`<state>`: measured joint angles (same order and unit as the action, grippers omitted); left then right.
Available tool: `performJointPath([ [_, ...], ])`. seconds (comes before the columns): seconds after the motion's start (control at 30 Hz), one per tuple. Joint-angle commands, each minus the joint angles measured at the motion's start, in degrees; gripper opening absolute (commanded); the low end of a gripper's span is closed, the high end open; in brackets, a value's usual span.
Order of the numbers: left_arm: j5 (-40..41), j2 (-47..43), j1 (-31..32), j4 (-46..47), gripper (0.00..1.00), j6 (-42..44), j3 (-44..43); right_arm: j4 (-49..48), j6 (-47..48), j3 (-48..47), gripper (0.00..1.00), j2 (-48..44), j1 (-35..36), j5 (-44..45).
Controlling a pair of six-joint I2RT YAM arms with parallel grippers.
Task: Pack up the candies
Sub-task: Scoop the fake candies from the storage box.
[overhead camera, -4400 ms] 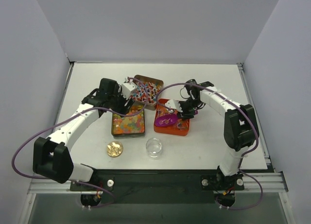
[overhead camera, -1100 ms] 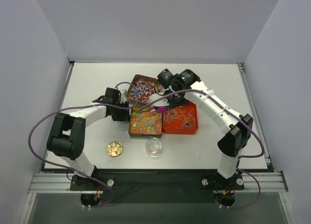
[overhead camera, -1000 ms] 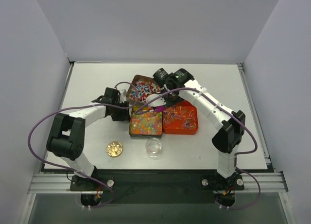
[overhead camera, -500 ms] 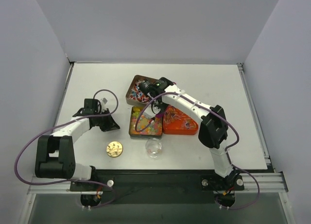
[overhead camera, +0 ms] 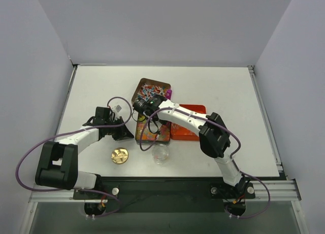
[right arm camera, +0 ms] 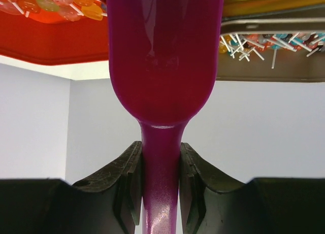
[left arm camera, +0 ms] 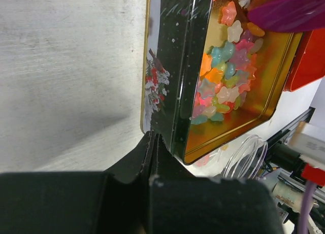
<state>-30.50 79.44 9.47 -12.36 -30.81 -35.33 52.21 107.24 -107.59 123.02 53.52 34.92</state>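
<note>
Where the left gripper (left arm camera: 152, 142) touches the tin (left arm camera: 177, 66) at its 9 o'clock wall, open counter (left arm camera: 66, 66) spreads beyond; candies (left arm camera: 223, 76) sit inside. Only the wrist view shows the right gripper (right arm camera: 160, 147) clamped on the scoop (right arm camera: 165, 56) handle.

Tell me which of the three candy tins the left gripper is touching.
The dark rectangular tin with the gold inside, holding pastel candies; left gripper touches its side. The red tray and brown tin sit farther.

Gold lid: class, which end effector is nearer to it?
Left. The left end effector sits just beyond the gold lid, touching the tin; the right end effector is farther, holding the purple scoop.
</note>
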Motion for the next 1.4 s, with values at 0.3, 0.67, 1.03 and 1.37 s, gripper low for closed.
performJointPath([
  [0.3,-1.84,1.16,2.12,6.03,0.00,-1.36,0.70,16.68,-15.72,-1.38,0.00,1.43,4.14,3.15],
  [0.67,-1.75,1.51,2.48,8.23,0.00,-3.03,1.93,24.69,-29.62,-4.55,0.00,3.26,5.11,-3.36],
  [1.03,-1.49,3.18,4.24,9.64,0.00,-3.82,1.41,29.09,-42.81,-10.44,0.00,8.64,5.11,-8.63],
  [1.37,-1.84,5.55,5.29,10.07,0.00,-3.73,0.70,25.24,-40.98,-5.02,0.00,4.60,5.98,-13.21],
])
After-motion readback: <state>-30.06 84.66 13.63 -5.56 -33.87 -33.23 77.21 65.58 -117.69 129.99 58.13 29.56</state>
